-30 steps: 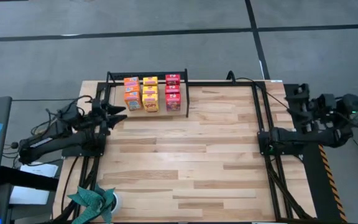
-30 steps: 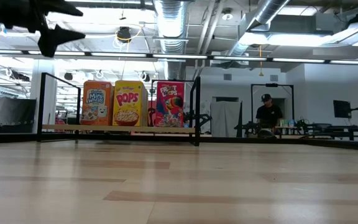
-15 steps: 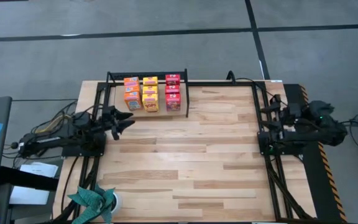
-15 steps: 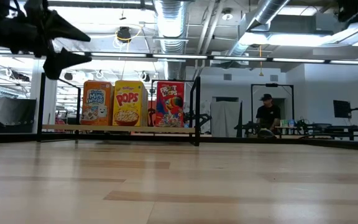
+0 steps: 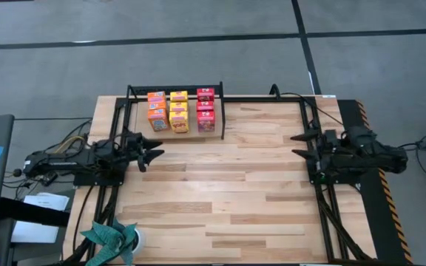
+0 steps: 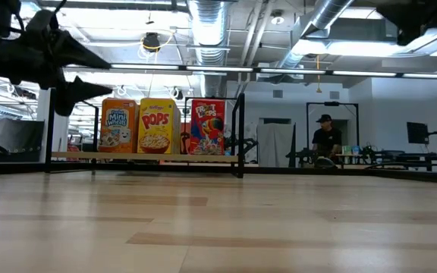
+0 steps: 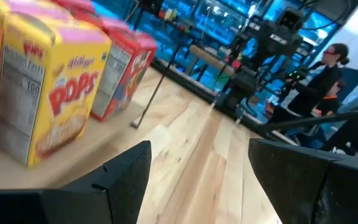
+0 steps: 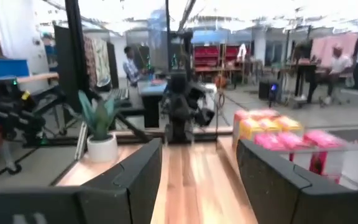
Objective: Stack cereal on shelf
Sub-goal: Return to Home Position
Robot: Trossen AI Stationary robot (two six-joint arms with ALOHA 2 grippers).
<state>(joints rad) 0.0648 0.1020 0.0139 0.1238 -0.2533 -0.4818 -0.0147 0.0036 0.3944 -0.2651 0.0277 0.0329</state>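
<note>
Several small cereal boxes (image 5: 178, 111) in orange, yellow and red stand in three rows on the shelf (image 5: 174, 90), a black tube rack at the table's far edge. The low view shows the front boxes (image 6: 155, 125) upright on the shelf's wooden board. My left gripper (image 5: 156, 155) hovers open over the table's left part, short of the shelf, pointing right. Its wrist view shows the yellow box (image 7: 48, 99) and a red box (image 7: 122, 68) close ahead. My right gripper (image 5: 296, 145) is open at the table's right side, pointing left, far from the boxes (image 8: 272, 134).
A small potted plant (image 5: 113, 238) stands at the near left corner. Black frame rails (image 5: 313, 140) run along the table's left and right sides. The wooden tabletop (image 5: 220, 192) lies bare between the arms. A person (image 6: 326, 140) sits in the room behind.
My left gripper has swung away from the shelf's corner toward the near edge and rightward, coming lower and level. My right arm has swung in from beyond the table's right edge, so its gripper now reaches over the right rail, pointing left. The boxes have not moved.
</note>
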